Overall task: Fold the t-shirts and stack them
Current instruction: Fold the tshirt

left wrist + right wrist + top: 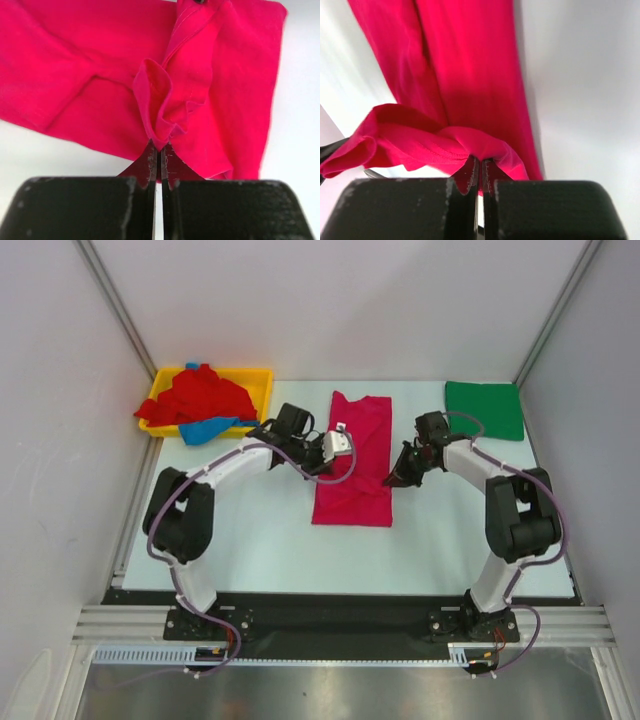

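A magenta-pink t-shirt [355, 445] lies on the table as a long narrow strip between the two arms. My left gripper [330, 462] is shut on a raised fold at its left edge; the left wrist view has that pinched fold [159, 107] standing up from my gripper [159, 150]. At the strip's right edge my right gripper [392, 478] is shut on the cloth, with a bunched hem [440, 142] caught at the tips of my gripper [480, 162]. A folded green t-shirt [485, 408] lies flat at the back right. Red [198, 398] and blue [208, 428] t-shirts are piled at the back left.
The yellow tray [258, 380] under the red and blue pile stands at the back left corner. Grey walls and metal frame rails [120, 300] close in the table on three sides. White tabletop [250, 540] shows in front of the pink strip.
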`<state>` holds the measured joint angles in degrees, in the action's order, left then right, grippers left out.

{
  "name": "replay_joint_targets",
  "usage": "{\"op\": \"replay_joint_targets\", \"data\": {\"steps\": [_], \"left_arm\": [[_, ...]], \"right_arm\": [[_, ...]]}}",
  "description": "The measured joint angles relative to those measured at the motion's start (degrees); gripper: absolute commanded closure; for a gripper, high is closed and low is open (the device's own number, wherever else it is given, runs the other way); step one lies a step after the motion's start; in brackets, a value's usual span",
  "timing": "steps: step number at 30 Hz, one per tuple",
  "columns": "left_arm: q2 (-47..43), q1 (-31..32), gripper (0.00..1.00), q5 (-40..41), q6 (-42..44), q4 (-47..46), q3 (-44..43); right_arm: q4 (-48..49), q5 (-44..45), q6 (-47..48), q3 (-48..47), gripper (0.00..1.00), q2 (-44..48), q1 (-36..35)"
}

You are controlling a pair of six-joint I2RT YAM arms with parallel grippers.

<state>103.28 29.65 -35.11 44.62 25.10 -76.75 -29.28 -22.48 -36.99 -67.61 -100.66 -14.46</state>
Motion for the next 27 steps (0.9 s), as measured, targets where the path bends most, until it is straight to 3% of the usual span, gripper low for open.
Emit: {"op": "replay_joint_targets", "data": {"steps": [7,10,11,13,17,21,22,23,27], "left_arm": [[6.69,-1.92,1.00,0.26,1.88,-0.59,-5.57],[8.59,-2.27,0.96,0.39,3.04,-0.50,-5.92],[9.42,-2.32,0.95,0.44,3.21,-0.50,-6.43],[10.97,-2.43,0.93,0.48,3.23,-0.61,-7.61],[13.05,-2.54,0.79,2.27,1.51,-3.37,-9.64],[14.10,-2.60,0.64,5.75,-0.79,-5.79,-11.72],[14.43,-2.60,0.52,6.88,-1.25,-6.23,-12.31],[14.73,-2.60,0.47,7.82,-1.70,-6.60,-12.85],[15.34,-2.60,0.41,11.54,-4.22,-7.13,-13.60]], "right_arm": [[0.94,-2.73,1.92,-6.60,1.00,-8.41,2.34],[0.90,-2.91,2.08,-6.69,0.82,-9.31,2.36],[0.94,-2.91,1.97,-6.69,0.66,-9.40,2.36],[0.96,-2.84,1.92,-6.71,0.57,-9.44,2.64],[0.61,-2.10,2.14,-7.54,0.48,-9.51,3.30],[-1.18,1.18,3.39,-11.65,0.46,-9.49,3.82],[-1.60,2.23,3.93,-12.94,0.46,-9.49,3.87],[-1.99,3.37,4.68,-14.08,0.46,-9.46,3.93],[-3.10,7.67,7.13,-15.34,0.49,-7.63,4.07]]}}
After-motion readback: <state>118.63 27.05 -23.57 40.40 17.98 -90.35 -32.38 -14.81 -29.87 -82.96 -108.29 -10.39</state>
